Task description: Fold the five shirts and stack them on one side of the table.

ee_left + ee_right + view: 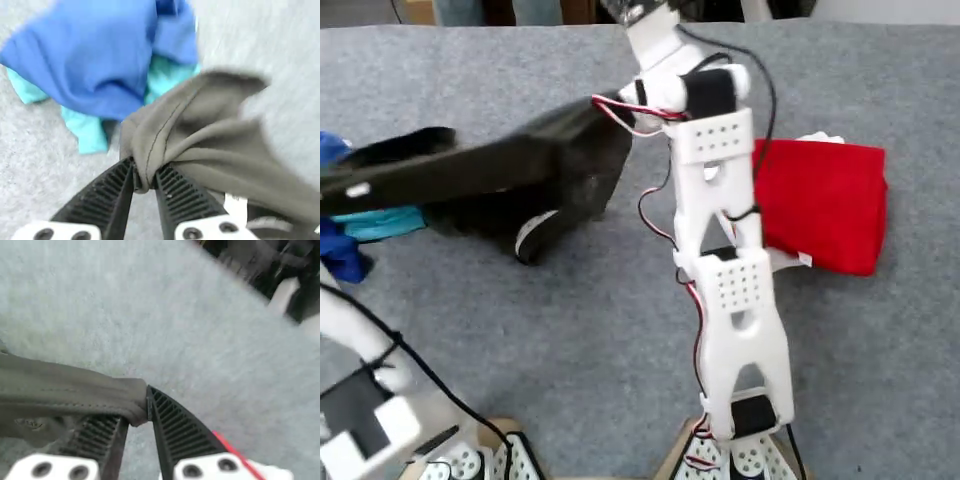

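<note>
Shirts on a grey table (570,340): a dark olive shirt (520,170) is stretched between both arms. The left gripper (142,175) is clamped on a bunched corner, and the right gripper (140,407) pinches a hemmed edge. A folded red shirt (820,200) lies beside the right arm. A blue shirt (100,60) and a teal shirt (82,132) lie crumpled at the left side.
</note>
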